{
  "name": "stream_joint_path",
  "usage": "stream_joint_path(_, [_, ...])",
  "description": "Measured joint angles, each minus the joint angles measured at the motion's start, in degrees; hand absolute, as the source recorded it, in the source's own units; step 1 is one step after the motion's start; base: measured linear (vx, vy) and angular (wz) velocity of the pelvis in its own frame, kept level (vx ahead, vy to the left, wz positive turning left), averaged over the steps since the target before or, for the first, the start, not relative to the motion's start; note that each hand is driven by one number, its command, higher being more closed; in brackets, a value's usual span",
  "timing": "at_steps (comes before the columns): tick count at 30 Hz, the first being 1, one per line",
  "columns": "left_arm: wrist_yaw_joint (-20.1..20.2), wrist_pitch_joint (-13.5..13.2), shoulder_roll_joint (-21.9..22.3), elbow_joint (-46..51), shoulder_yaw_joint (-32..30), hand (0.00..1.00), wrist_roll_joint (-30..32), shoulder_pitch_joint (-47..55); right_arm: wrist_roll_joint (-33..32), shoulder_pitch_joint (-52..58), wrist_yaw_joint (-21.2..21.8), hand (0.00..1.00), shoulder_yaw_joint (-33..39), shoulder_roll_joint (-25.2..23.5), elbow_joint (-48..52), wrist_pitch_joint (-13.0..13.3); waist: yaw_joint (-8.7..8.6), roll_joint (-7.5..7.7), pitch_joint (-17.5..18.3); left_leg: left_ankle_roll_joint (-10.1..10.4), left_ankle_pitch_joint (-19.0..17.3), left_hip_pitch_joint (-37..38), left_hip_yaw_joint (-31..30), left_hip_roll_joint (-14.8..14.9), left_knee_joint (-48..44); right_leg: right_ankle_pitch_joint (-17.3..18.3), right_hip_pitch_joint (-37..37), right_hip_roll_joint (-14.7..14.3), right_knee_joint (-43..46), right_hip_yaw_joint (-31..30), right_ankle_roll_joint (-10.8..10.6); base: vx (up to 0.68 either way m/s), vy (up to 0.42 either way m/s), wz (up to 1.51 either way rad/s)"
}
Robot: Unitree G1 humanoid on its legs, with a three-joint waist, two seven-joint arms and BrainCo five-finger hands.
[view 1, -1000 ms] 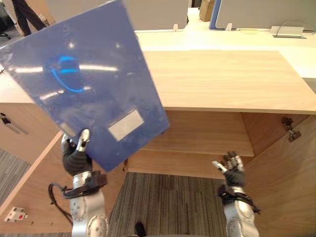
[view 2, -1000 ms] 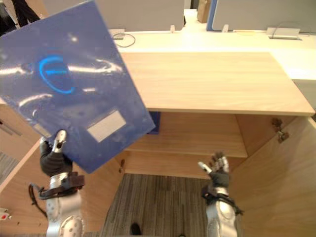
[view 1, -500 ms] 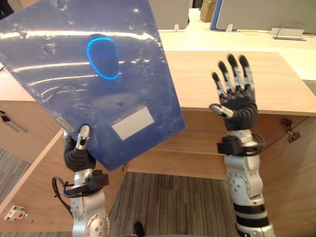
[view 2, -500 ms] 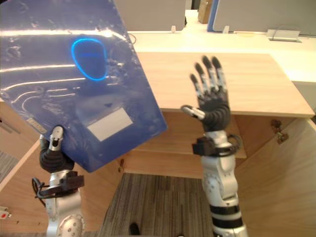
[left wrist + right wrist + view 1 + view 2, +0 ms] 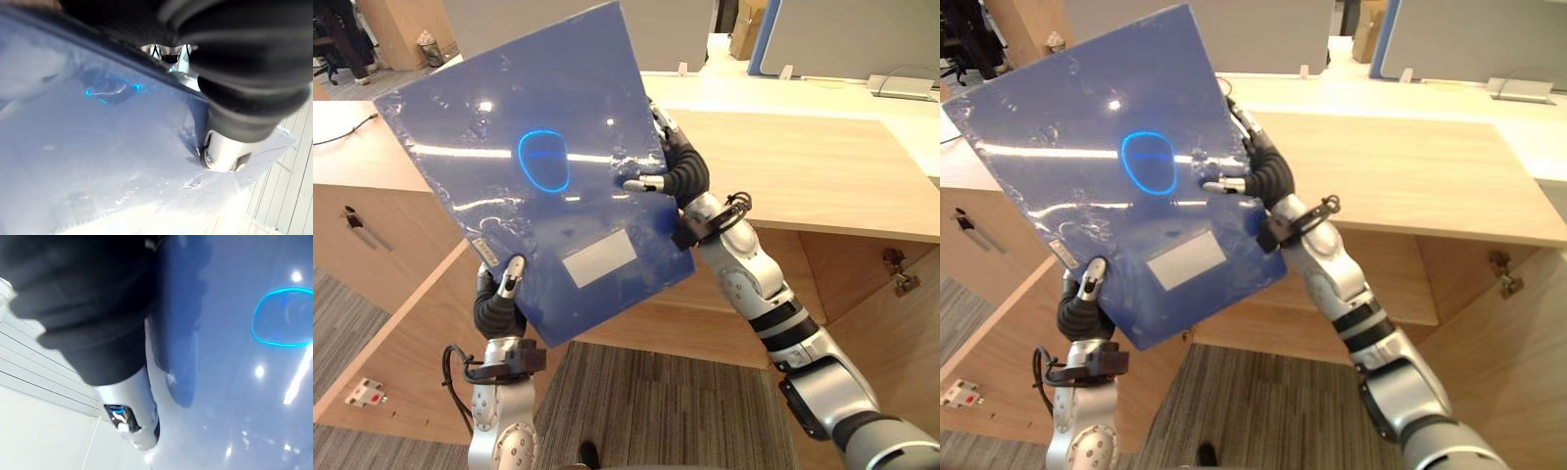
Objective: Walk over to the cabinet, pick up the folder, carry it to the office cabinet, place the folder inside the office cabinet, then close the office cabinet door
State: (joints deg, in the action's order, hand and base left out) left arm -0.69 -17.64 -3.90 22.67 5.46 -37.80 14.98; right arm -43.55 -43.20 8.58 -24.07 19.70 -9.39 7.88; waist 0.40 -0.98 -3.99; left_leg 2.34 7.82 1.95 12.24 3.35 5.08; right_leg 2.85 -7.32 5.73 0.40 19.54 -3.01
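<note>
The left hand [image 5: 497,305] pinches the lower corner of the large, glossy blue plastic folder [image 5: 533,166] with a white label, thumb on its front face. The right hand [image 5: 680,176] is still open around the folder's right edge, thumb in front and fingers behind, and the folder hangs tilted in the air before the light wooden office cabinet [image 5: 803,171], whose doors stand open. It looks light and fairly stiff but slick and broad, so firm grips on opposite edges should keep it from sliding or swinging.
</note>
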Motion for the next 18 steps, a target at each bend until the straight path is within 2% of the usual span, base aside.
stream_joint_path(6, [-0.1,-0.6,-1.3,-1.9,0.1,1.0,-0.3,0.4,0.4,-0.7,0.2,0.0,-2.9,0.9,-2.3,-0.7,-0.03,0.04,1.6,0.2,0.6,-0.9,-0.3,0.3,0.0,-0.3,0.7,-0.5,-0.1,0.2,0.5,-0.02,-0.003,0.02])
stream_joint_path(9, [-0.3,-0.6,-1.7,-1.9,0.1,1.0,-0.3,1.7,0.7,-2.0,0.8,0.0,-5.9,2.6,-4.3,-1.9,-0.03,0.02,1.7,0.4,0.9,-1.0,-0.3,0.8,0.2,-0.5,0.8,-0.9,-0.1,0.2,0.8,-0.05,-0.012,-0.02])
stream_joint_path(10, [-0.3,-0.6,-2.1,-2.0,0.1,1.0,-0.3,2.3,0.2,-2.6,1.2,1.0,-7.5,3.7,-4.8,-2.7,-0.02,0.05,1.8,0.4,1.1,-1.2,-0.3,0.9,0.2,-0.7,1.0,-1.2,-0.3,0.2,1.0,-0.07,-0.014,-0.02])
stream_joint_path(12, [-0.3,-0.8,-3.0,-2.8,0.0,1.0,-0.1,2.3,-2.5,-3.6,2.1,1.0,-10.5,6.1,-5.7,-4.5,0.12,0.06,2.7,0.5,1.4,-2.1,-0.5,1.2,0.2,-1.1,1.6,-1.7,-0.9,0.3,1.4,-0.05,-0.017,-0.01])
stream_joint_path(13, [-0.3,-0.8,-3.6,-3.1,0.0,1.0,0.3,2.6,-6.2,-4.9,3.1,1.0,-13.9,8.9,-6.1,-6.4,0.35,0.13,2.7,0.7,1.5,-2.1,-0.5,1.5,0.2,-1.4,1.5,-2.0,-1.4,0.3,1.6,-0.04,-0.02,-0.01])
stream_joint_path(18, [-0.3,-0.7,-5.5,-3.1,0.2,1.0,1.8,3.6,-14.2,-5.6,5.7,1.0,-20.4,14.5,-6.1,-8.8,0.4,0.16,3.1,1.0,1.8,-2.3,-0.5,1.9,0.2,-1.9,1.4,-2.6,-2.1,0.4,1.9,-0.01,-0.007,-0.01])
